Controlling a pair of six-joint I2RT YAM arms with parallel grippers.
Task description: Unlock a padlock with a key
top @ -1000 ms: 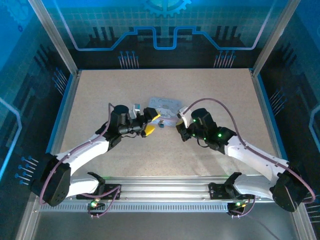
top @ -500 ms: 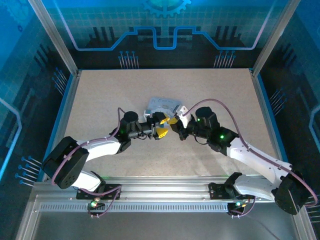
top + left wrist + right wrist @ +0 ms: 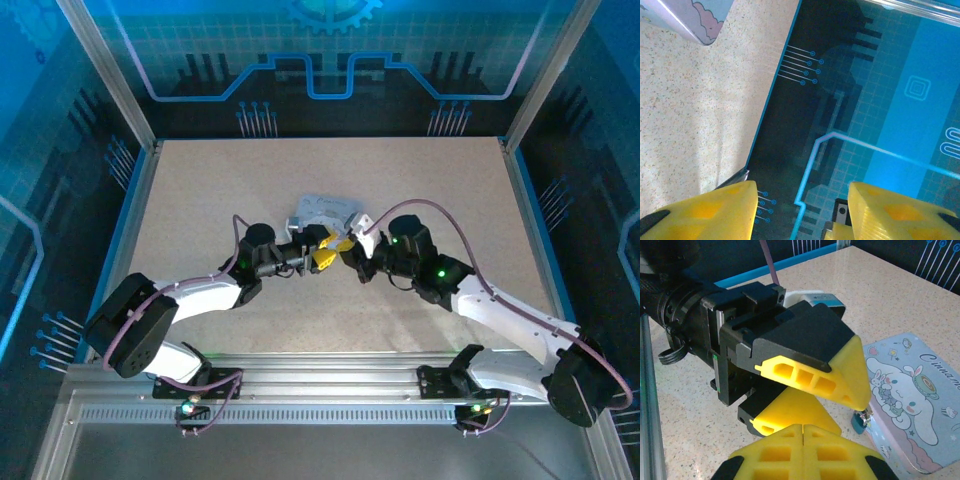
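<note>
The padlock (image 3: pixel 860 422), tiny, dark teal with a shiny shackle, hangs at the near edge of the pale blue cartoon tin (image 3: pixel 912 390). My left gripper (image 3: pixel 849 414) comes in from the left. Its yellow fingers (image 3: pixel 840 377) are parted, the upper tip just above the padlock. In the left wrist view that gripper (image 3: pixel 800 212) has the right gripper's tip in its gap. My right gripper (image 3: pixel 803 429) is shut, its tips right against the left gripper's lower finger. The key is hidden. From above, the left gripper (image 3: pixel 330 251) and the right gripper (image 3: pixel 350 258) meet just in front of the tin (image 3: pixel 322 208).
The tin's corner (image 3: pixel 695 17) lies close beside the left gripper. Speckled tabletop (image 3: pixel 200 190) stretches all around. Blue enclosure walls (image 3: pixel 560 90) and aluminium posts ring the table.
The left arm has swung right and forward until its fingers meet the right gripper by the tin, and its jaws have narrowed. The right gripper has edged slightly left and stayed shut.
</note>
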